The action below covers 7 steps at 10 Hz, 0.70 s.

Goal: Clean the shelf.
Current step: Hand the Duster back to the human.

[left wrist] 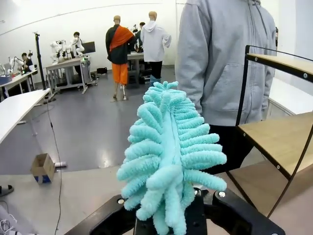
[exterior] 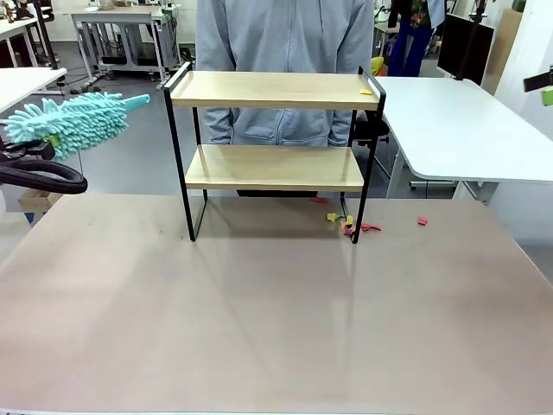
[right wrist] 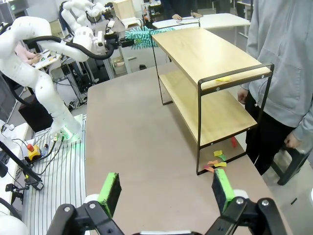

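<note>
The shelf [exterior: 275, 167] stands at the table's far middle, with two light wooden boards in a black frame. A yellow scrap [exterior: 366, 91] lies on its top board at the right end. My left gripper [exterior: 33, 152] hangs off the table's left side, shut on a turquoise fluffy duster [exterior: 76, 120] that points toward the shelf's upper left corner without touching it. In the left wrist view the duster [left wrist: 168, 156] rises between the fingers, with the shelf [left wrist: 281, 137] to the right. My right gripper [right wrist: 165, 193] is open and empty, above the table's right side, looking down at the shelf [right wrist: 210, 73].
Small coloured scraps [exterior: 350, 225] lie on the table [exterior: 276, 320] by the shelf's right legs, one red scrap [exterior: 422, 220] farther right. A person in a grey hoodie [exterior: 285, 43] stands close behind the shelf. White tables flank the far side.
</note>
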Available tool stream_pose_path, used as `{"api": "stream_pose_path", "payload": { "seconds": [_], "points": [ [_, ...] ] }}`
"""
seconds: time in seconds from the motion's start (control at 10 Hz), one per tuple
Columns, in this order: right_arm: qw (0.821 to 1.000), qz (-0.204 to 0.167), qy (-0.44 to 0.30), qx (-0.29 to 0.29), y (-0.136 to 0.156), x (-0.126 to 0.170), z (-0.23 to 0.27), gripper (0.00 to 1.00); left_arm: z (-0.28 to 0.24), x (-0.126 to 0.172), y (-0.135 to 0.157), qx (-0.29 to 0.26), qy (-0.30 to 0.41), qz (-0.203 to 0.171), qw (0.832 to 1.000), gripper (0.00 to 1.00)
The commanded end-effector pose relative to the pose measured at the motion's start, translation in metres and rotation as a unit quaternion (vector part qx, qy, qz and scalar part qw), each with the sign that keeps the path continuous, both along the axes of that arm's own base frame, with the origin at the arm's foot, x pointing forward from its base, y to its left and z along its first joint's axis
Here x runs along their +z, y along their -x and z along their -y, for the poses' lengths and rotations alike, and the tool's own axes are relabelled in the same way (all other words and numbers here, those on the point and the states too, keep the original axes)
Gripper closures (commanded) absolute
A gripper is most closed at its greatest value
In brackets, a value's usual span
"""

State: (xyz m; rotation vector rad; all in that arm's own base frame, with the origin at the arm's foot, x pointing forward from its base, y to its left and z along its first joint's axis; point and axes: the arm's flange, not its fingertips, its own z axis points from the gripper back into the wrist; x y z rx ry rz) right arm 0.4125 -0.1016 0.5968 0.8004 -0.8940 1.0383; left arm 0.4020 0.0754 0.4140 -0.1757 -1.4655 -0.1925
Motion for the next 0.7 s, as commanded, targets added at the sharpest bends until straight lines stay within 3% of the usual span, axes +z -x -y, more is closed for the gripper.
{"api": "stream_pose_path", "payload": {
  "seconds": [0.0,0.6],
  "points": [
    [1.0,0.0,0.004,0.002,0.0003,0.0034,0.0002,0.0,-0.0018,0.0033,0.0008,0.002,0.001,0.004,1.0,0.83],
    [1.0,0.0,0.004,0.002,0.0003,0.0034,0.0002,0.0,-0.0018,0.0033,0.0008,0.002,0.001,0.004,1.0,0.83]
  ]
}}
